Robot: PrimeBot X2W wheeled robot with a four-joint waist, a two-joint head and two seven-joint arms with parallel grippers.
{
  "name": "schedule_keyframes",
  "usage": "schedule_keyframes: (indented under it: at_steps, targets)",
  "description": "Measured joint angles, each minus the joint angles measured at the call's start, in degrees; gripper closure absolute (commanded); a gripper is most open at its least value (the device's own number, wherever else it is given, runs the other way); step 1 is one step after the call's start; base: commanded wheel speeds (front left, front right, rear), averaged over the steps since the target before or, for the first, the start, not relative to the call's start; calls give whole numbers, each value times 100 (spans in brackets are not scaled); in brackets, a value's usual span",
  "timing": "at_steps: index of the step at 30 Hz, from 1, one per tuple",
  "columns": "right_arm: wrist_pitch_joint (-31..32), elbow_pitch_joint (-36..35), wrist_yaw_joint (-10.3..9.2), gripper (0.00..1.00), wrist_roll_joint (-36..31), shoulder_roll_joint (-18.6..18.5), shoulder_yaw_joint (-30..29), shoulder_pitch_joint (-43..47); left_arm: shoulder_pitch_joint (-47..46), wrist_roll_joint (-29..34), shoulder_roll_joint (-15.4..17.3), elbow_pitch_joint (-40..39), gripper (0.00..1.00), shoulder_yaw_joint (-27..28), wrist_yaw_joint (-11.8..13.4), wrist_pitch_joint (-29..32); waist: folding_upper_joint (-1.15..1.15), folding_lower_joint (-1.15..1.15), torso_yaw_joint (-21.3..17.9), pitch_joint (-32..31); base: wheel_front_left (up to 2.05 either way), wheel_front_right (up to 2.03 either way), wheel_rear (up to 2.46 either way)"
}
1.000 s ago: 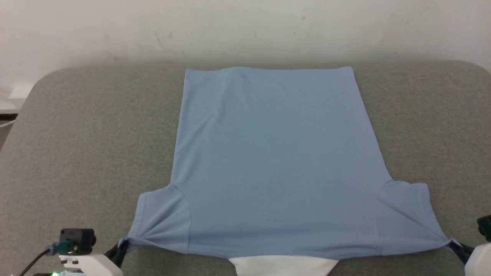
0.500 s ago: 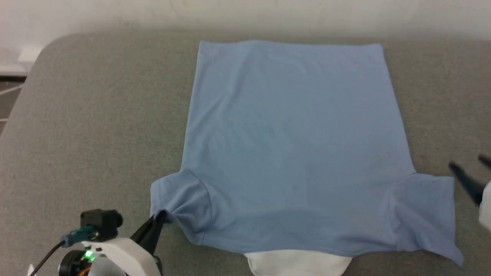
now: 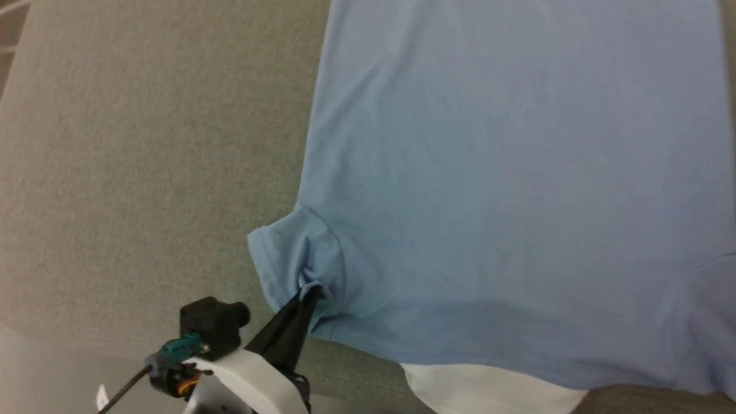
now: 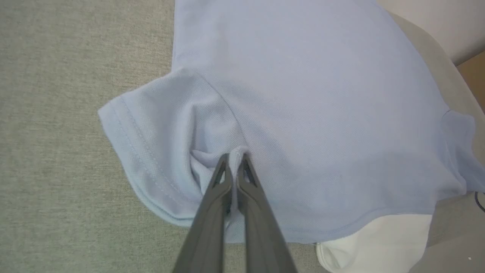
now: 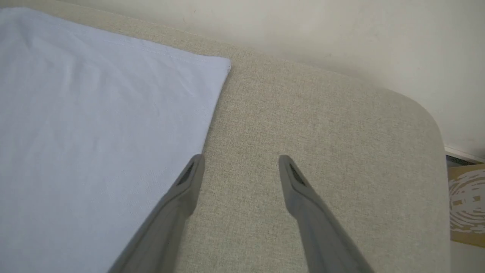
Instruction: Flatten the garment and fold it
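The garment (image 3: 506,172) is a light blue short-sleeved shirt lying back-up and flat on the grey cushion, with its white collar (image 3: 489,391) at the near edge. My left gripper (image 3: 310,296) is shut on a pinch of the left sleeve's fabric (image 4: 237,157), which bunches up around the fingertips. In the left wrist view the sleeve (image 4: 151,129) sticks out from the shoulder. My right gripper (image 5: 240,165) hangs open above bare cushion, just off the garment's (image 5: 94,125) side edge, holding nothing.
The grey cushioned surface (image 3: 144,161) stretches wide to the left of the shirt. Its rounded far corner (image 5: 424,113) meets a pale wall. A cardboard box (image 5: 466,204) stands beyond the cushion's right edge.
The camera has tipped down and closer. My left gripper carried its pinch of the left sleeve inward toward the shirt's body. My right gripper let go of the right sleeve, opened and moved away up the shirt's side.
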Motion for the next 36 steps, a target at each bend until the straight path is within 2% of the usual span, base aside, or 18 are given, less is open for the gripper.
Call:
schedule_keyframes:
  at_steps: [4, 9, 15, 20, 21, 22, 32, 36]
  targets:
    - [430, 611, -1, 0, -213, -132, -36, -876, -182, 162, -227, -59, 100, -218, -19, -38, 0, 1, 334, 385, 0, 0, 0]
    - [647, 1155, 0, 0, -623, -310, 24, -1630, -281, 315, -506, -92, 100, -371, -26, -186, 0, -1, 806, 765, 0, 0, 0]
    - [641, 1646, 0, 0, -887, -420, 125, -1998, -336, 356, -694, -63, 100, -497, -102, -267, 0, -2, 1311, 1128, 0, 0, 0]
    - [475, 1894, -7, 0, -912, -477, 116, -2160, -416, 346, -791, 38, 100, -457, -177, -413, 0, -3, 1577, 1368, 0, 0, 0]
    - [459, 1901, -8, 69, -911, -514, 138, -2176, -420, 346, -792, 71, 100, -448, -178, -441, 0, -3, 1613, 1405, 0, 0, 0]
    - [420, 1897, -8, 100, -907, -559, 170, -2182, -423, 346, -791, 98, 100, -439, -178, -452, 0, -3, 1643, 1435, 0, 0, 0]
    - [-49, 2024, -8, 100, -748, -525, 575, -2065, -433, 346, -783, 213, 100, -386, -215, -532, 0, -3, 1530, 1334, 0, 0, 0]
    - [-305, 2146, -8, 100, -656, -467, 776, -1736, -429, 333, -725, 287, 100, -322, -131, -520, 0, -3, 1385, 1088, 0, 0, 0]
